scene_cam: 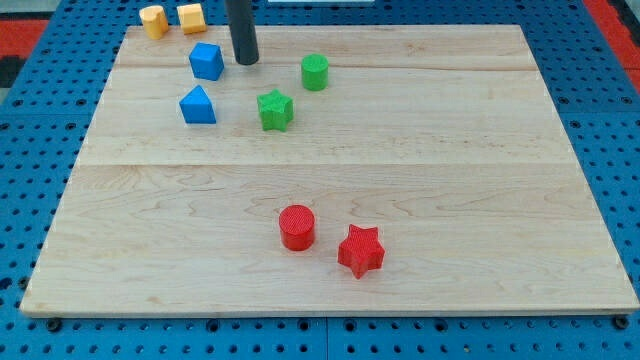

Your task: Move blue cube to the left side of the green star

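So, my tip (246, 62) parked just right of blue cube (206, 61), not quite touching. Green star (275, 109) sitting lower right. No gripper, just a bare rod.

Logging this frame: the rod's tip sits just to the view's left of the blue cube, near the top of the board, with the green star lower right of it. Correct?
Not quite. In the camera view my tip sits just to the view's right of the blue cube, not its left. The rest holds: both are near the board's top, and the green star lies lower right of the tip.
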{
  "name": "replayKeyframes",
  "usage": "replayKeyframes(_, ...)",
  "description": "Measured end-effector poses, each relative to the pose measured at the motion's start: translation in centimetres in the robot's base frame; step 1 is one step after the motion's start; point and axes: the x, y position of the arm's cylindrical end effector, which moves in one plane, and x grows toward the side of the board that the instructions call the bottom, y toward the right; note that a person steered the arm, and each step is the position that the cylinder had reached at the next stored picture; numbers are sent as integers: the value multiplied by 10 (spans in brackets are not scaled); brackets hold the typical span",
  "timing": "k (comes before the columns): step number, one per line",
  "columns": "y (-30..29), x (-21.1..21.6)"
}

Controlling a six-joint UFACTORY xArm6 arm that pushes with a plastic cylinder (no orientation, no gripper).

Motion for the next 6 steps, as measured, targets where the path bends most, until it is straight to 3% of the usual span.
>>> replayKeyframes(1, -13, -42)
replayKeyframes(3, -22, 10)
replayKeyframes(4, -21, -16)
replayKeyframes(6, -85, 15)
